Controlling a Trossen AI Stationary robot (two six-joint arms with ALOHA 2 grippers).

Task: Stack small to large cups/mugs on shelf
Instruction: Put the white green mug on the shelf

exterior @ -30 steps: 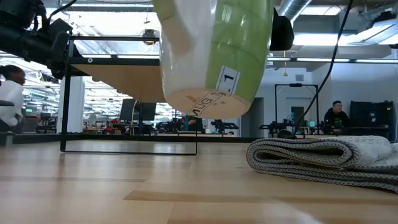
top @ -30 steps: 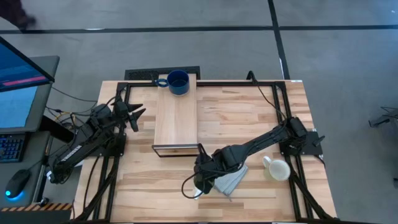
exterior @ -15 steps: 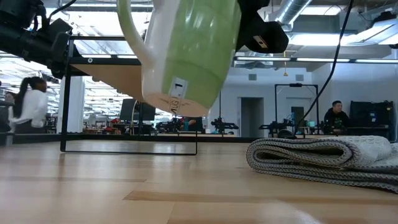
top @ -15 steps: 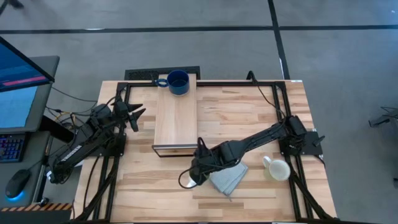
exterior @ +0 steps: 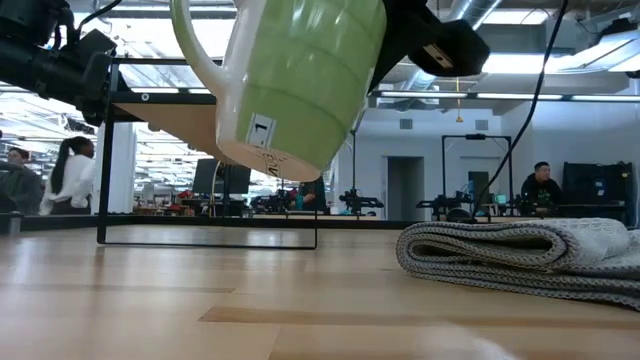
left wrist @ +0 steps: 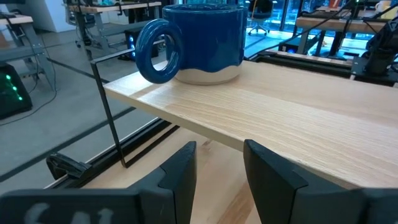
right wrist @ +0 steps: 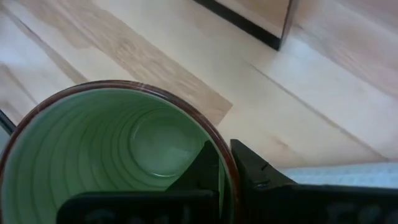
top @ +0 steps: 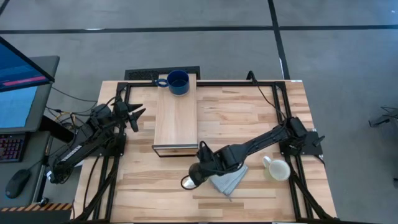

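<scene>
1. Green mug (exterior: 300,85) hangs tilted above the surface (top: 249,118) in the low view, base with a label facing down and left, handle at upper left of the frame; in the high view it sits at lower centre.
2. Right end effector (top: 198,169) is clamped on the mug's rim, one finger inside and one outside, as the right wrist view shows (right wrist: 224,171).
3. Folded grey cloth (top: 227,179) lies on the surface just right of the lifted mug, under the right arm; in the low view it fills the lower right.
4. White mug (top: 277,168) stands at the right of the high view, near the right arm's base, well apart from the green one.
5. Shelf (top: 176,121) runs up the centre-left of the high view, its dark open end facing the green mug.
6. Dark blue mug (top: 177,81) stands on the shelf's far end, handle to the left.
7. Left end effector (top: 135,115) hovers left of the shelf, fingers (left wrist: 273,180) apart and holding nothing.
8. People stand at the far left and right of the low view's background.
</scene>
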